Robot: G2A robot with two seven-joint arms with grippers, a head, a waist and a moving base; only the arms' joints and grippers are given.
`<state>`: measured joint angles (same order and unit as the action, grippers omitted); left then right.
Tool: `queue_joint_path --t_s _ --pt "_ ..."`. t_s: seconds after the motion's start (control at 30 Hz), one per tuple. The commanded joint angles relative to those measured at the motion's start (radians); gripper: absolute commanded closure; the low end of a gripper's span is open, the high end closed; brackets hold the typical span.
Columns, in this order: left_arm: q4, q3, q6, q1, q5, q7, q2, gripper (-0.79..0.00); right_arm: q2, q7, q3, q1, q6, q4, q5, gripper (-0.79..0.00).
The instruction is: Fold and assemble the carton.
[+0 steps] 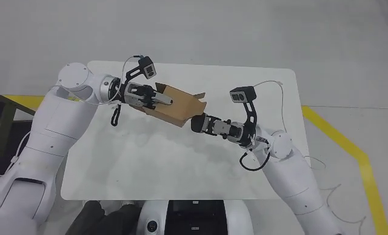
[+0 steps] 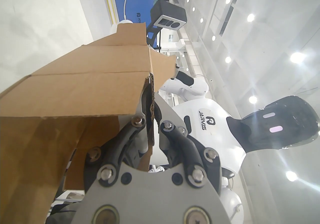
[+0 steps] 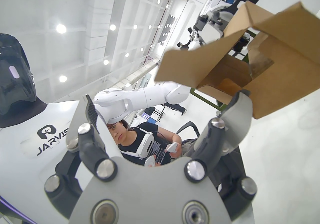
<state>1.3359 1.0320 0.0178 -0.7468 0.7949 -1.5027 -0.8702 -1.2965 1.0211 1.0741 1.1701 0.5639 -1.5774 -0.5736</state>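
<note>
Pinching one thin cardboard wall between fingers drawn nearly together, the left end effector (image 2: 152, 105) holds the carton (image 1: 177, 106) off the white worktop (image 1: 151, 168). The brown carton hangs tilted between the two arms, and its flaps are unfolded and splayed. The right end effector (image 3: 163, 100) is spread wide and grips nothing. It sits just beside the carton's open end, opposite the held side. One of its fingers (image 3: 240, 107) lies at the edge of a lower flap, though whether it touches cannot be told. The carton's hollow inside faces this end effector.
</note>
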Motion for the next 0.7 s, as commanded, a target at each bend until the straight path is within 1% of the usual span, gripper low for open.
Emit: queue_joint_path --t_s 0.0,0.43,0.67 --pt "0.0 -0.002 0.004 0.001 0.004 -0.011 -0.002 0.0 -0.001 0.002 -0.005 -0.006 -0.002 0.004 -0.006 -0.785" --pt "-0.003 -0.005 0.02 0.004 0.017 -0.033 -0.012 0.0 -0.013 0.012 -0.058 -0.048 0.012 0.029 -0.028 -0.785" --pt "-0.021 -0.003 0.029 0.003 0.034 -0.033 -0.013 0.0 0.001 0.007 0.004 -0.014 0.028 -0.001 -0.023 -0.785"
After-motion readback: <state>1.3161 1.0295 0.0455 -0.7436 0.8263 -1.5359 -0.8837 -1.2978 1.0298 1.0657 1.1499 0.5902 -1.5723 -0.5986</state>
